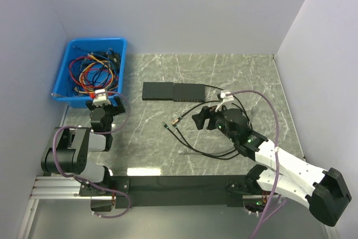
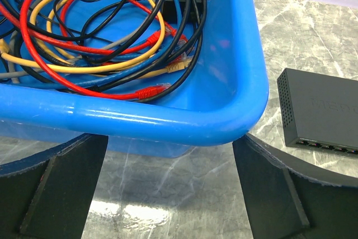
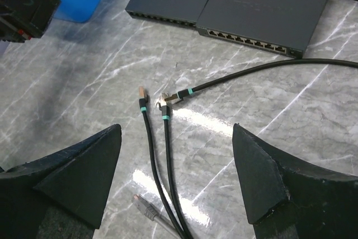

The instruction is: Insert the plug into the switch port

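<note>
Plug (image 3: 141,94) not yet picked up: the whole insertion is left to do.
It lies loose on the counter (image 3: 291,110) beside two other cable ends, near the switch (image 3: 263,9) but apart from its ports. The right end effector (image 3: 176,132) hovers above, fingers spread and empty. The left end effector (image 2: 168,144), also spread and empty, faces the bin (image 2: 168,121). Which plug is meant is unclear.

Grey-green marbled table (image 1: 224,71), bearing a blue bin (image 1: 95,41) at the rear left corner, a black switch (image 1: 158,90) touching a second switch (image 1: 190,92) mid-rear, thin black cables (image 1: 196,149) loose in front, plugs (image 1: 165,124) clustered, apart from both switches
</note>
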`<action>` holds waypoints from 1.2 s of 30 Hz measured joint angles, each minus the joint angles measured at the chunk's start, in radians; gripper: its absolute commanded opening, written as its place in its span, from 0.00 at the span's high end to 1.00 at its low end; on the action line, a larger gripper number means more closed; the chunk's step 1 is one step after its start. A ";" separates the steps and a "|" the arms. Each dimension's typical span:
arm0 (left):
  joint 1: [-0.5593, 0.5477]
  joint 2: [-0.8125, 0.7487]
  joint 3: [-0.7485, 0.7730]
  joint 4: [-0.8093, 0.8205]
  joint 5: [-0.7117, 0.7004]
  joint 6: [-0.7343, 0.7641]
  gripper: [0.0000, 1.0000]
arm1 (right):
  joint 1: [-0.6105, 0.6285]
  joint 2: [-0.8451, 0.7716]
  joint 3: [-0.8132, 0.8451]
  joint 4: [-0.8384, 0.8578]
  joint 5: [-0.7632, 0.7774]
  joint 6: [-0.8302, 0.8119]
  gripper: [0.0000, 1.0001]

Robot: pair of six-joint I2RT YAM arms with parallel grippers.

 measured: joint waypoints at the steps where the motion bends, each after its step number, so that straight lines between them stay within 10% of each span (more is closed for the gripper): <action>1: 0.000 0.000 0.000 0.000 0.000 0.000 0.01 | 0.000 -0.006 0.000 0.000 0.001 0.001 0.14; 29: 0.000 0.000 0.000 0.000 0.000 0.000 0.00 | 0.010 -0.049 -0.026 -0.010 0.008 0.010 0.14; 36: 0.000 0.000 0.000 0.000 0.000 0.000 0.01 | 0.139 0.167 0.109 -0.112 0.051 -0.009 0.12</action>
